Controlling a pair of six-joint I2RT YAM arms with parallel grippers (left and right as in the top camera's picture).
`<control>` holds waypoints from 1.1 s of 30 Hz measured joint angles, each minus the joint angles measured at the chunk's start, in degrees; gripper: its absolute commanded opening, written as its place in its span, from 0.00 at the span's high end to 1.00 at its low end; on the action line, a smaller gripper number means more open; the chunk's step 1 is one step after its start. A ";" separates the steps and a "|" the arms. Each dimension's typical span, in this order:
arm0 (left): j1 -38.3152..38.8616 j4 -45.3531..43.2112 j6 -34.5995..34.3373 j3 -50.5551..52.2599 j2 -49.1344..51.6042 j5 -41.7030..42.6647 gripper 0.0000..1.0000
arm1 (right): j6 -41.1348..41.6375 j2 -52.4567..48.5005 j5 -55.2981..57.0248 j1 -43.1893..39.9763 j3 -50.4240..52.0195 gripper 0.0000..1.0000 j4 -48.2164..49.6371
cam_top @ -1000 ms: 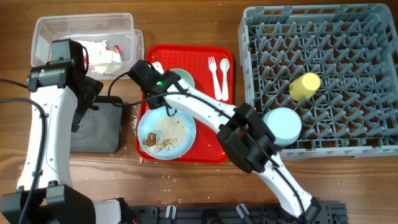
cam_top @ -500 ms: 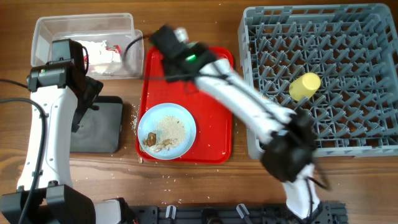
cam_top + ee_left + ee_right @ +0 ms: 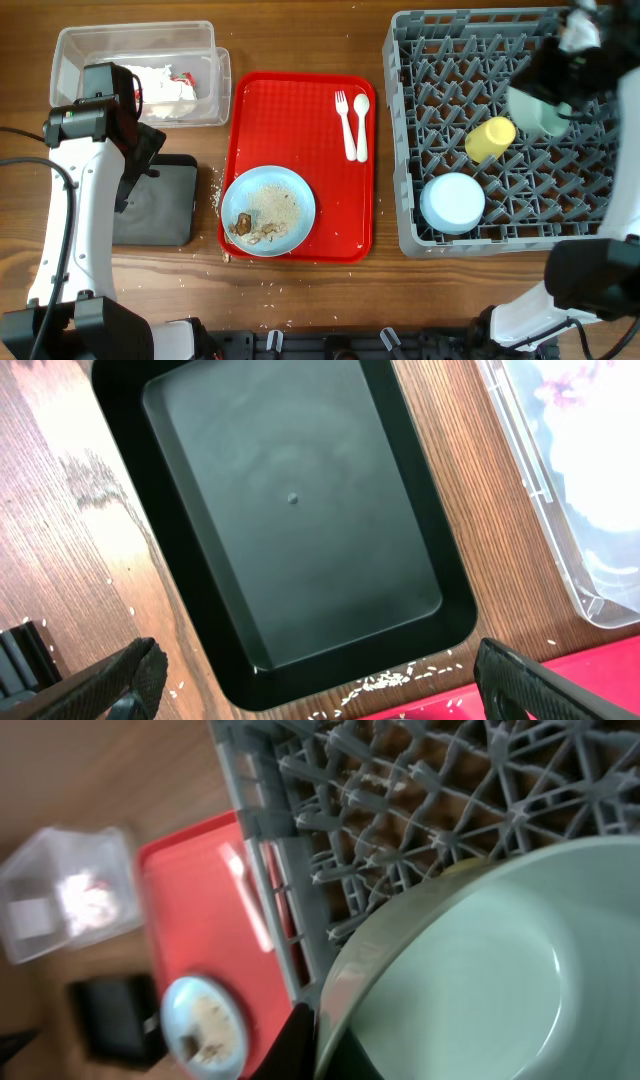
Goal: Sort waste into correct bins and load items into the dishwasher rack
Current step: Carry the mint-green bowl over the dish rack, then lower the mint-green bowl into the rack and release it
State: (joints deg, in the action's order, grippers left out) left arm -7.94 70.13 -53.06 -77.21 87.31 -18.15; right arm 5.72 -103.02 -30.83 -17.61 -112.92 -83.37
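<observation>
My right gripper (image 3: 562, 72) is shut on the rim of a pale green bowl (image 3: 537, 110) and holds it over the grey dishwasher rack (image 3: 440, 60); the bowl fills the lower right of the right wrist view (image 3: 490, 970). A yellow-green cup (image 3: 490, 138) and an upturned pale blue bowl (image 3: 452, 203) sit in the rack. A light blue plate (image 3: 268, 210) with rice crumbs and brown chunks lies on the red tray (image 3: 290, 110), beside a white fork (image 3: 345, 122) and spoon (image 3: 361, 124). My left gripper (image 3: 320, 690) is open above the black tray (image 3: 290, 510). White napkins (image 3: 160, 85) lie in the clear tub (image 3: 75, 50).
Rice crumbs (image 3: 385, 682) lie scattered on the wooden table between the black tray and the red tray. The left arm (image 3: 70, 200) stands over the table's left side. The clear tub's edge (image 3: 560, 510) shows at the right of the left wrist view.
My right arm has swung from the red tray to the rack's far right, carrying the green bowl with it. The fork and spoon show again. The left arm has not moved.
</observation>
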 measured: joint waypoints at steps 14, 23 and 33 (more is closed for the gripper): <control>0.00 -0.02 0.00 0.00 0.00 0.02 0.00 | -30.29 0.07 -40.65 -17.29 35.80 0.96 -0.76; 0.00 0.00 0.00 0.00 0.00 0.00 0.00 | -31.12 0.07 -43.69 -17.42 41.66 0.96 -0.13; 0.00 0.00 0.00 0.00 0.00 0.00 0.00 | -30.88 0.17 -44.78 -17.55 44.61 0.96 0.61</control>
State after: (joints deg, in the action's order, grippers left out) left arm -7.94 70.13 -53.06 -77.21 87.31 -18.15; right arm -25.17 -102.85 -75.61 -35.16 -68.31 -82.76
